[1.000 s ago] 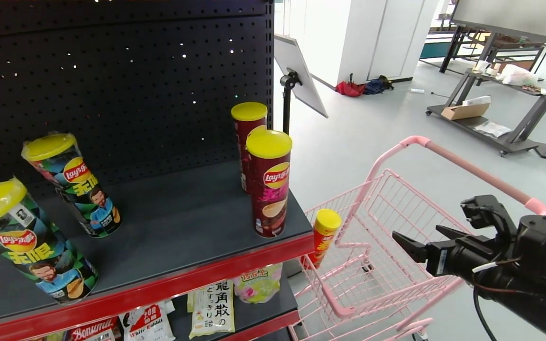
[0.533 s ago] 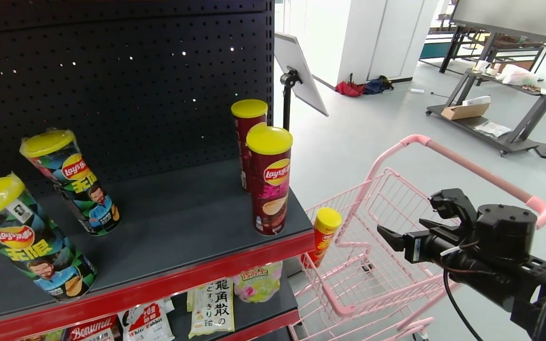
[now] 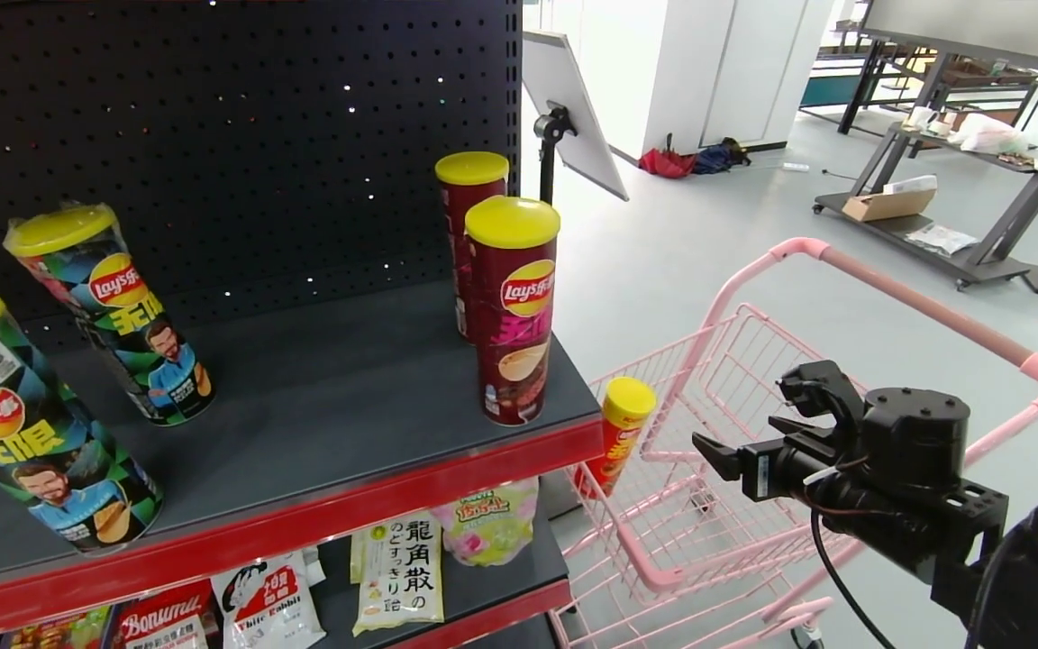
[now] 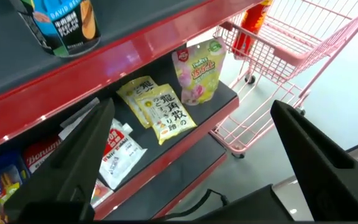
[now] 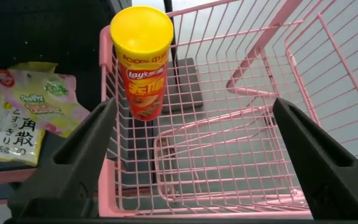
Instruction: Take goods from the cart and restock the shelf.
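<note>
Shelf [image 3: 321, 406] with red edge stands beside pink cart [image 3: 920, 309] on grey floor [image 3: 708, 225].

The upper shelf [image 3: 330, 406] carries four chip tubes. Two dark red cardboard tubes [image 3: 514, 315] [image 3: 452, 252] with yellow lids stand at the right. Two green-and-blue patterned tubes [image 3: 113, 315] [image 3: 28, 442] with yellow lids stand at the left. One pink wire cart [image 3: 915, 305] holds one orange tube [image 3: 616, 437] with a yellow lid. On the lower shelf [image 3: 519, 586] I count two yellow flat bags [image 4: 138, 93] [image 4: 166, 115], one pale green bag [image 4: 197, 68] and one white bag [image 4: 120, 149].
</note>
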Available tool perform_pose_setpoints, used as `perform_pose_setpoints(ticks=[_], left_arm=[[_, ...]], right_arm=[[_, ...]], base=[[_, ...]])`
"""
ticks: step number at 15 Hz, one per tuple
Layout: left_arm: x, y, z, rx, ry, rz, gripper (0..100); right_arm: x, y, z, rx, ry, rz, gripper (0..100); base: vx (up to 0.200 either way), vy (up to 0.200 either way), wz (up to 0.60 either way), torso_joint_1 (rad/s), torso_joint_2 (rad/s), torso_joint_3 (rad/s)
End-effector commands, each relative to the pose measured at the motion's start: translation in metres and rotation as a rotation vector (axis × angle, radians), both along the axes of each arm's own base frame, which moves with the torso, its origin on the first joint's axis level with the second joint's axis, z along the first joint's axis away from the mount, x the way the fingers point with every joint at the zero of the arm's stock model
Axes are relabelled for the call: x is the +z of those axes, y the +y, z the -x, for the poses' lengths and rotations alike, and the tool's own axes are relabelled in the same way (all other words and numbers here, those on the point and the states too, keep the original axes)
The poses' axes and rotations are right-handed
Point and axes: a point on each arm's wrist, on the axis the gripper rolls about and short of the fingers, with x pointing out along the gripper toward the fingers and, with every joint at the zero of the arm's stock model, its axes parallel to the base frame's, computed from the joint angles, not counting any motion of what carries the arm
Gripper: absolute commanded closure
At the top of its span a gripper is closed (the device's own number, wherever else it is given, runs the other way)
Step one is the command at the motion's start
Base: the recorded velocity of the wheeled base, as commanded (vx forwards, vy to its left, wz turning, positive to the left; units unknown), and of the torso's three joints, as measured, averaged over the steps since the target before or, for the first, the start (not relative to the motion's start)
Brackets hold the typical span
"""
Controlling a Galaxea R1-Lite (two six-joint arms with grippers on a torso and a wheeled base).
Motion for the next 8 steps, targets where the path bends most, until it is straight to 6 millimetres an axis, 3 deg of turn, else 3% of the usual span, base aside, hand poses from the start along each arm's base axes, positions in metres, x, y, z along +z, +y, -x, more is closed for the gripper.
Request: perform_pose_setpoints(ticks=[1, 8], left_arm=[[0.0, 0.0001, 0.0001, 0.001, -0.001, -0.001, 0], [0.0, 0.0001, 0.0001, 0.001, -0.001, -0.001, 0]], right_arm=[[-0.001, 0.0041, 0.0003, 0.015, 0.002, 0.001, 0], [-0.0001, 0.007, 0.001, 0.024, -0.002, 0.0, 0]], base=[[0.0, 0.0, 0.0, -0.134, 0.36, 0.217], [0.0, 0.0, 0.0, -0.148, 0.4, 0.249]])
